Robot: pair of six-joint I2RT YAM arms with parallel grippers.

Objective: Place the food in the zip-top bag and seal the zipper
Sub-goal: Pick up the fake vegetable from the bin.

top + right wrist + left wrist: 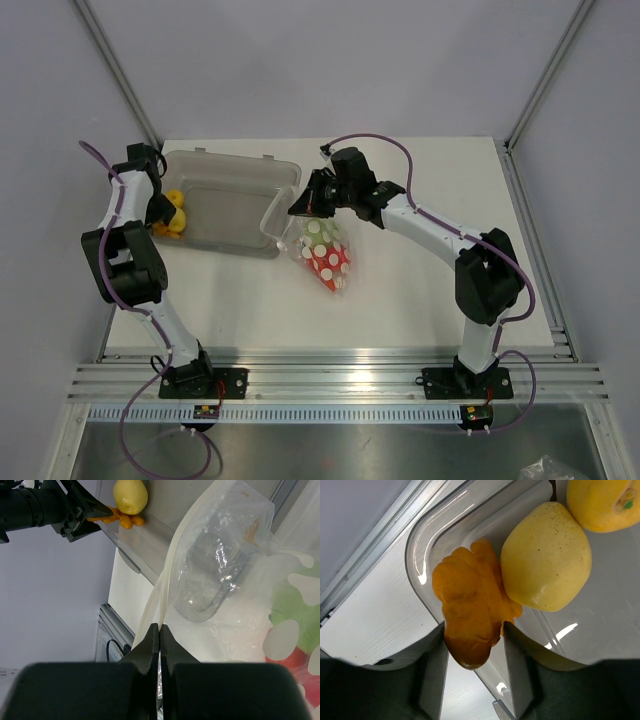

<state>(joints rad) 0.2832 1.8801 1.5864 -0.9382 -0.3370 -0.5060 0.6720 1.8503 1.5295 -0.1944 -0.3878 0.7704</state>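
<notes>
Left wrist, left hand [472, 632] open around part-hidden orange food [467, 597], right hand [159, 630] clamping bag [225, 580]

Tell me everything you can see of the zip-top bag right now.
The bag is clear, soft plastic printed with white dots, lying crumpled on the table beside the grey bin. A green piece and a red piece sit inside. The right gripper is shut on its pale zip strip, holding the mouth up.
</notes>
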